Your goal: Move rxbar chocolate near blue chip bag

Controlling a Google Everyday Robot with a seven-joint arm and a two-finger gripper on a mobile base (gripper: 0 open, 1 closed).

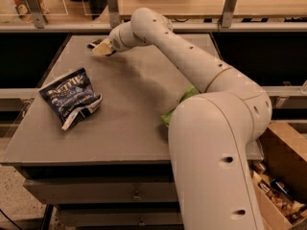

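The blue chip bag [71, 97] lies on the left part of the grey table [129, 123], dark navy with white lettering and a pale edge. My gripper [102, 48] is at the table's far left, low over the surface. A small dark bar with a pale patch, the rxbar chocolate [93, 43], shows right at the gripper's tip and is partly hidden by it. I cannot tell whether the gripper holds it. The bar is well apart from the blue bag, toward the far edge.
A light green bag [184, 98] lies on the right part of the table, mostly hidden behind my arm [211, 128]. A cardboard box of items [280, 195] stands on the floor to the right. A shelf rail runs behind the table.
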